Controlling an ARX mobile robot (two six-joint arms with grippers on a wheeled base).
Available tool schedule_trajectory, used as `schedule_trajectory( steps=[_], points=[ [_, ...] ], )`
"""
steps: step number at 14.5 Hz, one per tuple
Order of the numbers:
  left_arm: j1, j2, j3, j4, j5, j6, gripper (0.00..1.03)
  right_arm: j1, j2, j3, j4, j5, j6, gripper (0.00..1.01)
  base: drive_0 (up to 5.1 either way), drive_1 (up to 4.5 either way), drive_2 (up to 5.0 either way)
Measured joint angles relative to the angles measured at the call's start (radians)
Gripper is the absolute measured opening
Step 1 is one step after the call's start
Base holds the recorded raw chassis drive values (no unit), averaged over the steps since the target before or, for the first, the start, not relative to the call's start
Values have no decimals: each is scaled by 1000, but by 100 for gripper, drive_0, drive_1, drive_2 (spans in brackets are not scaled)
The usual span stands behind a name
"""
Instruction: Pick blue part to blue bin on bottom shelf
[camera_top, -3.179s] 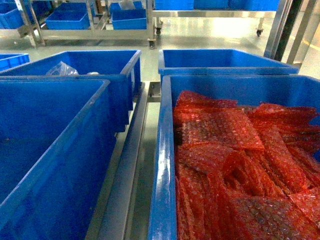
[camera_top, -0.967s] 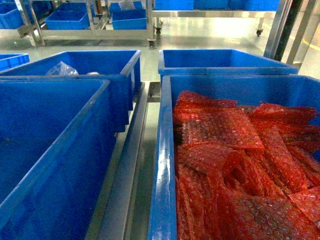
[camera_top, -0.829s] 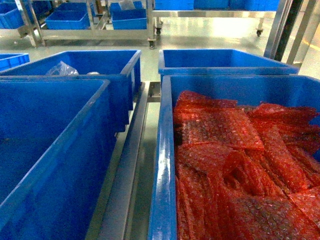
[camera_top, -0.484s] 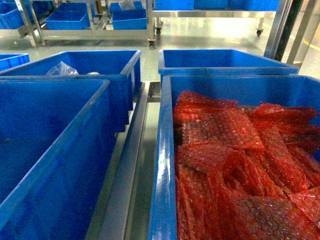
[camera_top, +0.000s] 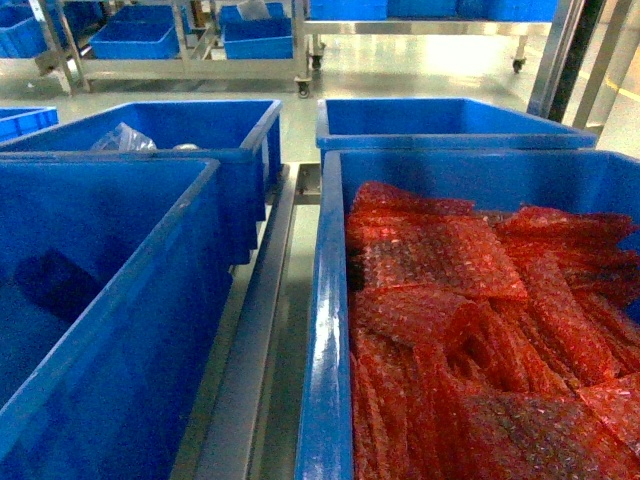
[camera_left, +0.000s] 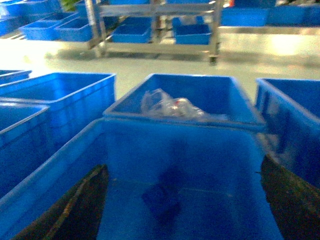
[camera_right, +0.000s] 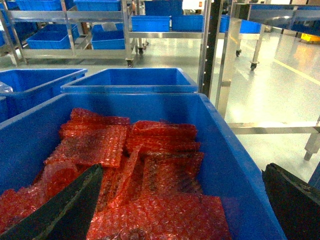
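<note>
A dark blue part lies inside the blue bin; both grippers, left and right, hang spread and empty, delivery apparently done.

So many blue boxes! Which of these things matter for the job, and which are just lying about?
In the job:
blue bin; dark lump inside it, probably the blue part.

Lying about:
crate of red bubble wrap; clear plastic bag in the crate behind; far racks.
</note>
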Motion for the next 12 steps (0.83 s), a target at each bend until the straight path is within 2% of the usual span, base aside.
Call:
schedule_trajectory(
  steps=[2, 3, 4, 7, 8, 9, 10, 12],
  points=[
    [59, -71, -69, 27, 219, 4, 69, 0, 0, 0, 0, 0, 0, 98, 0, 0, 0],
    [74, -104, -98, 14, 280, 4, 58, 0, 0, 0, 1, 0, 0, 98, 0, 0, 0],
    [87, -128, -117, 2, 308, 4, 49, 0, 0, 0, 0, 0, 0, 98, 0, 0, 0],
    [141, -256, -181, -55, 357, 5, 9, 0, 0, 0, 0, 0, 0, 98, 0, 0, 0],
    [153, -294, -198, -79, 377, 5, 2, 0, 0, 0, 0, 0, 0, 98, 0, 0, 0],
    [219, -336, -215, -108, 452, 6, 2, 0, 0, 0, 1, 0, 0, 98, 0, 0, 0],
    [248, -370, -223, -128, 449, 5, 2, 0, 0, 0, 0, 1, 0, 98, 0, 0, 0],
    [238, -459, -248, -183, 465, 6, 2, 0, 0, 0, 0, 0, 0, 98, 0, 0, 0]
  ],
)
